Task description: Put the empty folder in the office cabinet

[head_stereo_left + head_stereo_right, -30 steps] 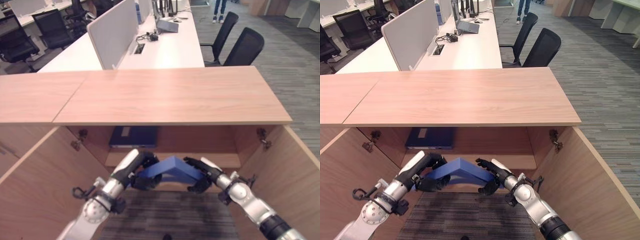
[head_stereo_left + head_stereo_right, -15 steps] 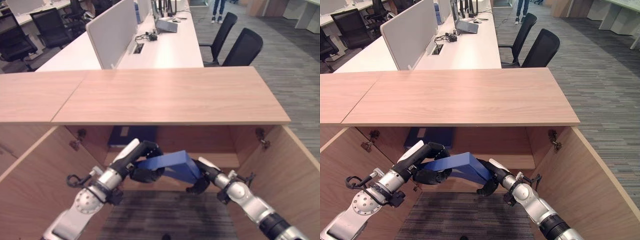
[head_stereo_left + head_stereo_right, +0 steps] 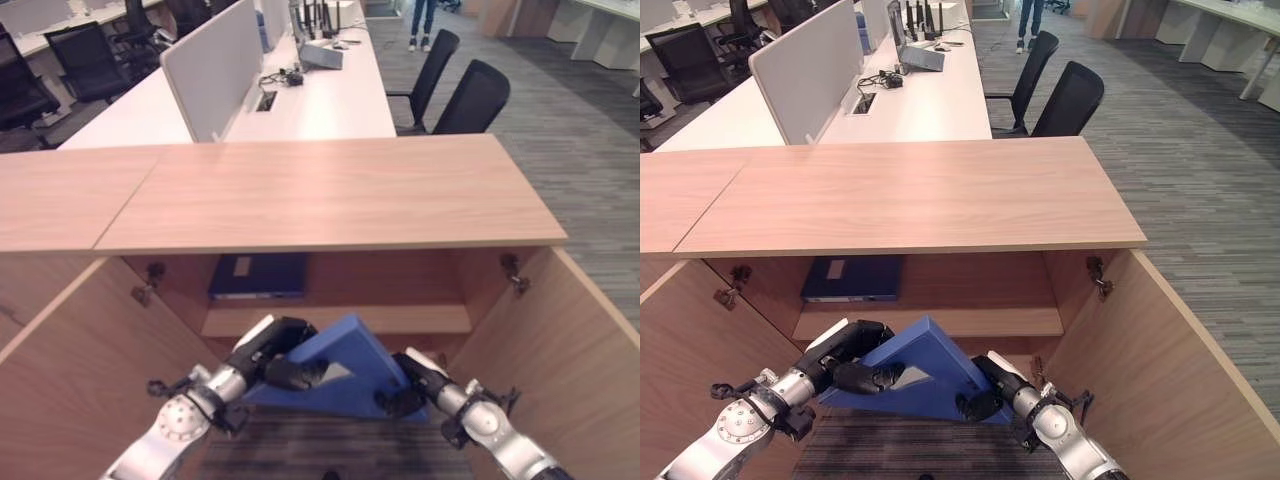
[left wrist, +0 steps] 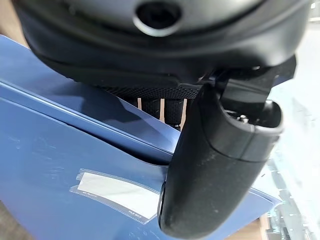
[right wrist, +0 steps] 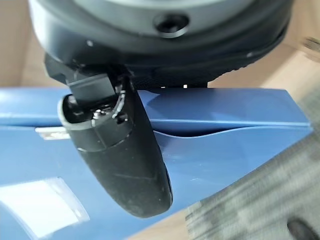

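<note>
A blue folder (image 3: 345, 378) with a white label (image 4: 115, 194) is held tilted, one corner up, in front of the open wooden cabinet (image 3: 330, 190), just below its inner shelf (image 3: 340, 318). My left hand (image 3: 277, 360) grips the folder's left side, thumb (image 4: 215, 165) pressed on the cover and fingers behind it. My right hand (image 3: 408, 388) holds the lower right edge, thumb (image 5: 120, 160) on the blue cover (image 5: 225, 130). Both hands are shut on the folder.
A darker blue folder (image 3: 258, 276) lies flat on the left of the cabinet's shelf. The cabinet doors stand open at the left (image 3: 60, 380) and right (image 3: 575, 370). Behind the cabinet are white desks (image 3: 320, 95) and black chairs (image 3: 470, 95). A person (image 3: 422, 20) stands far off.
The folder has dropped lower and tipped up so that its cover faces me. Both hands moved mostly on the level. The camera has shifted a little.
</note>
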`<state>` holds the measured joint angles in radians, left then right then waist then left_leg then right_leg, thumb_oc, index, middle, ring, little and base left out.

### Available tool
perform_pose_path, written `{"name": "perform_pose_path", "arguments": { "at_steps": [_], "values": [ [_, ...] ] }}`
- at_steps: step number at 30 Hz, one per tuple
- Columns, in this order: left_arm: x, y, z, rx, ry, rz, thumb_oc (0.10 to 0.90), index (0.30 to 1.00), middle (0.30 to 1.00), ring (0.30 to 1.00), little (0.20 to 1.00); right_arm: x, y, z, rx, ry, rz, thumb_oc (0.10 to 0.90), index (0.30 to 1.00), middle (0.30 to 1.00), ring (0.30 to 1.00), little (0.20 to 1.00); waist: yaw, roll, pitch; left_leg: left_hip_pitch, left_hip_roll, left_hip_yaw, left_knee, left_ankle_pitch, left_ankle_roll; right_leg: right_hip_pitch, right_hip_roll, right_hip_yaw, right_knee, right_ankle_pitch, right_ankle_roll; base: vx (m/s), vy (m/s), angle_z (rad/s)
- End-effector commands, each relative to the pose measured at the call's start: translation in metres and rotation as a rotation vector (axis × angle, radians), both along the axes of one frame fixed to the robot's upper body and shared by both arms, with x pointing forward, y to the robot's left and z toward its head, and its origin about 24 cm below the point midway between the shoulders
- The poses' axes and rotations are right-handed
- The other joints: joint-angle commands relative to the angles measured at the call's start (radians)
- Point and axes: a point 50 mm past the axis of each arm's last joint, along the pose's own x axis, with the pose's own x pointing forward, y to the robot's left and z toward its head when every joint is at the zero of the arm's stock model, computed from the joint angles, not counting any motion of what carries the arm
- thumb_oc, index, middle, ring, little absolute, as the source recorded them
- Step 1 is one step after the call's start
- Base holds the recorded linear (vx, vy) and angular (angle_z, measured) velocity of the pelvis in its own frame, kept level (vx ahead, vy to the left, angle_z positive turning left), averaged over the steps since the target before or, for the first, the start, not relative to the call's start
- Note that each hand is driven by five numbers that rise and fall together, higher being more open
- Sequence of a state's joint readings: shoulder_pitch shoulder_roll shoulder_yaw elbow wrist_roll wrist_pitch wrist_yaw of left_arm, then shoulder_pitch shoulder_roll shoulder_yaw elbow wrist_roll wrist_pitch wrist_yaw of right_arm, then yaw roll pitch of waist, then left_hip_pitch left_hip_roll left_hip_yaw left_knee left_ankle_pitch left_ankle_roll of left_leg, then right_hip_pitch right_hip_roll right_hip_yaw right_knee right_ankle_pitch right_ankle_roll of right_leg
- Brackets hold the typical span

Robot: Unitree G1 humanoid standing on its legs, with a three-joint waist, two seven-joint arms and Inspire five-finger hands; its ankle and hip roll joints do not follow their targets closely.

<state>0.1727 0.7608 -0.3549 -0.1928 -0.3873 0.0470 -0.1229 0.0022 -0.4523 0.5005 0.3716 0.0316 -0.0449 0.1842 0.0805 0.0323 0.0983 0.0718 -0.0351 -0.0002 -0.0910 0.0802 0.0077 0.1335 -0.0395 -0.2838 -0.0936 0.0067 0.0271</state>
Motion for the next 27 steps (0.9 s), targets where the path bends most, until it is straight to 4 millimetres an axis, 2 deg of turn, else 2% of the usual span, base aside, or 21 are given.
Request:
{"name": "perform_pose_path", "arguments": {
  "at_steps": [1, 3, 6, 7, 8, 9, 10, 12, 14, 17, 22, 25, 27],
  "values": [
    [0.011, -0.076, 0.09, -0.646, -0.327, -0.31, 0.8, 0.9, 0.9, 0.9, 0.9, 0.015, 0.069, 0.017, 0.438, 0.066, -0.005, 0.4, 0.3, 0.3, 0.3, 0.3, -0.007, -0.027, -0.045, 0.04, 0.019, 0.026, 0.004, -0.148, -0.041, 0.03, -0.05, -0.031, 0.006, -0.027, 0.076, 0.01, 0.005, -0.08],
    [0.008, -0.067, 0.056, -0.67, -0.148, -0.219, 0.8, 0.9, 0.9, 0.9, 0.9, 0.004, 0.057, 0.003, 0.416, 0.135, -0.051, 0.4, 0.3, 0.3, 0.3, 0.3, -0.011, -0.027, -0.044, 0.039, 0.019, 0.028, 0.004, -0.147, -0.041, 0.027, -0.05, -0.032, 0.006, -0.025, 0.076, 0.0, -0.002, -0.06],
    [0.003, -0.049, 0.018, -0.702, -0.01, -0.026, 0.8, 0.9, 0.9, 0.9, 0.9, -0.005, 0.042, -0.007, 0.397, 0.178, -0.115, 0.4, 0.3, 0.3, 0.3, 0.3, -0.011, -0.028, -0.043, 0.038, 0.018, 0.025, 0.004, -0.144, -0.04, 0.025, -0.049, -0.033, 0.006, -0.024, 0.077, 0.0, 0.0, 0.0],
    [0.003, -0.049, 0.018, -0.702, -0.01, -0.026, 0.8, 0.9, 0.9, 0.9, 0.9, -0.005, 0.042, -0.007, 0.397, 0.178, -0.115, 0.4, 0.3, 0.3, 0.3, 0.3, -0.011, -0.028, -0.044, 0.037, 0.018, 0.025, 0.004, -0.144, -0.04, 0.024, -0.05, -0.034, 0.006, -0.024, 0.077, 0.0, 0.0, 0.0],
    [-0.005, -0.03, -0.009, -0.693, 0.066, 0.158, 0.8, 0.9, 0.9, 0.9, 0.9, -0.012, 0.027, -0.013, 0.373, 0.197, -0.172, 0.4, 0.3, 0.3, 0.3, 0.3, -0.01, -0.027, -0.044, 0.035, 0.017, 0.022, 0.004, -0.141, -0.038, 0.023, -0.049, -0.036, 0.006, -0.023, 0.076, 0.0, -0.005, 0.04],
    [-0.009, -0.02, -0.019, -0.679, 0.09, 0.249, 0.8, 0.9, 0.9, 0.9, 0.9, -0.016, 0.019, -0.017, 0.352, 0.21, -0.207, 0.4, 0.3, 0.3, 0.3, 0.3, -0.006, -0.026, -0.041, 0.037, 0.017, 0.021, 0.004, -0.141, -0.037, 0.025, -0.048, -0.037, 0.006, -0.024, 0.075, 0.0, 0.0, 0.0],
    [-0.009, -0.02, -0.019, -0.679, 0.09, 0.249, 0.8, 0.9, 0.9, 0.9, 0.9, -0.016, 0.019, -0.017, 0.352, 0.21, -0.207, 0.4, 0.3, 0.3, 0.3, 0.3, -0.008, -0.027, -0.044, 0.033, 0.017, 0.02, 0.004, -0.139, -0.037, 0.021, -0.049, -0.038, 0.006, -0.023, 0.075, 0.0, -0.003, 0.06],
    [-0.023, 0.006, -0.032, -0.638, 0.098, 0.427, 0.8, 0.9, 0.9, 0.9, 0.9, -0.029, -0.002, -0.027, 0.325, 0.251, -0.3, 0.4, 0.3, 0.3, 0.3, 0.3, -0.007, -0.027, -0.042, 0.028, 0.015, 0.015, 0.004, -0.135, -0.037, 0.02, -0.05, -0.045, 0.006, -0.024, 0.075, -0.01, -0.004, 0.05],
    [-0.035, 0.021, -0.046, -0.605, 0.122, 0.559, 0.8, 0.9, 0.9, 0.9, 0.9, -0.039, -0.013, -0.034, 0.306, 0.283, -0.353, 0.4, 0.3, 0.3, 0.3, 0.3, -0.003, -0.027, -0.038, 0.029, 0.016, 0.013, 0.004, -0.135, -0.038, 0.021, -0.048, -0.048, 0.006, -0.026, 0.074, 0.0, 0.0, 0.0],
    [-0.047, 0.034, -0.063, -0.583, 0.161, 0.716, 0.8, 0.9, 0.9, 0.9, 0.9, -0.047, -0.025, -0.039, 0.242, 0.304, -0.385, 0.4, 0.3, 0.3, 0.3, 0.3, 0.0, -0.027, -0.037, 0.026, 0.016, 0.009, 0.004, -0.132, -0.037, 0.021, -0.048, -0.055, 0.006, -0.028, 0.072, 0.0, 0.0, 0.0],
    [-0.056, 0.041, -0.079, -0.562, 0.197, 0.853, 0.8, 0.9, 0.9, 0.9, 0.9, -0.049, -0.034, -0.043, 0.186, 0.315, -0.416, 0.4, 0.3, 0.3, 0.3, 0.3, 0.004, -0.03, -0.037, 0.015, 0.014, 0.002, 0.004, -0.126, -0.035, 0.013, -0.048, -0.059, 0.006, -0.029, 0.07, -0.01, -0.002, 0.05],
    [-0.057, 0.038, -0.088, -0.556, 0.237, 0.873, 0.8, 0.9, 0.9, 0.9, 0.9, -0.047, -0.031, -0.044, 0.211, 0.323, -0.44, 0.4, 0.3, 0.3, 0.3, 0.3, 0.004, -0.029, -0.036, 0.014, 0.013, 0.003, 0.004, -0.126, -0.034, 0.014, -0.047, -0.059, 0.006, -0.03, 0.069, 0.0, -0.002, 0.06],
    [-0.058, 0.028, -0.1, -0.63, 0.307, 0.915, 0.8, 0.9, 0.9, 0.9, 0.9, -0.042, -0.026, -0.044, 0.237, 0.323, -0.458, 0.4, 0.3, 0.3, 0.3, 0.3, 0.003, -0.028, -0.036, 0.013, 0.013, 0.002, 0.004, -0.123, -0.035, 0.011, -0.047, -0.061, 0.006, -0.029, 0.069, 0.0, -0.003, 0.02]
  ]
}}
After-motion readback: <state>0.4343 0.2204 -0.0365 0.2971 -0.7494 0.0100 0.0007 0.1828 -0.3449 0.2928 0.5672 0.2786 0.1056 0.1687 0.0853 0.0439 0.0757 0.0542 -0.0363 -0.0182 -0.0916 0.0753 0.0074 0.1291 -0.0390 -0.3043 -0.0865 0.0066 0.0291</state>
